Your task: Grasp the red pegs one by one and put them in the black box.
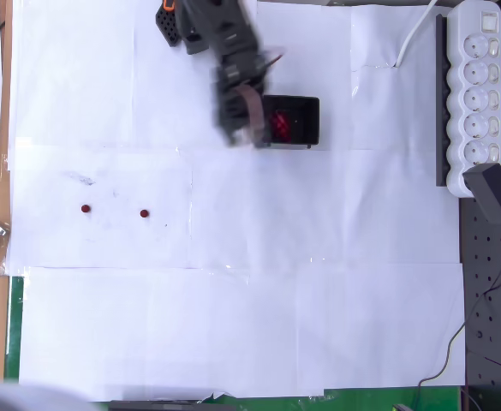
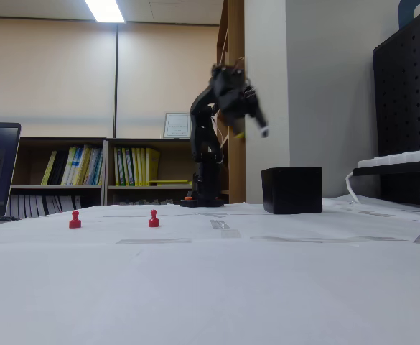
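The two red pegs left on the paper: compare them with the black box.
The red pegs are tiny, knob-topped and red; the black box is far larger, square and black. The pegs stand in the open to the left in the overhead view; the box sits beside the arm. All rest on the white paper.

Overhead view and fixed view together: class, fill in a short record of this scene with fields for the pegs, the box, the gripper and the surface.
pegs on table: two red pegs, one left of the other in the overhead view, both upright, apart
pegs in box: red shapes inside, number unclear
box: black box, open-top, right of the pegs
gripper: gripper raised above table, blurred, near box's left edge overhead
surface: white paper sheets
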You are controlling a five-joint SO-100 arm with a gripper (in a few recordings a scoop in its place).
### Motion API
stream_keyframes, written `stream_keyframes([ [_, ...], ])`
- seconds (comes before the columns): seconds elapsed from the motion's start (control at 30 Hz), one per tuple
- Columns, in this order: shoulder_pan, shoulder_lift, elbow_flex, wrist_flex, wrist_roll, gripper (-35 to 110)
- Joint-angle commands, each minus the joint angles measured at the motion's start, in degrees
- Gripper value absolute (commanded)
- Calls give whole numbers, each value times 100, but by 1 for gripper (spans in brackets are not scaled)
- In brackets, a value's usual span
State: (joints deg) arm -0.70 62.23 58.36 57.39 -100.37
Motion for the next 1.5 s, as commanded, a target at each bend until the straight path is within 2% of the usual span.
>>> stream_keyframes([
  [0.0,967,-44,-1099,-2285,817,16],
  [0.2,1468,958,-1582,-4421,1274,16],
  [0.37,1626,1793,-1477,-5528,1195,16],
  [0.97,1749,4438,-132,-7559,1371,16],
  [1.47,1547,4948,193,-7980,1406,16],
])
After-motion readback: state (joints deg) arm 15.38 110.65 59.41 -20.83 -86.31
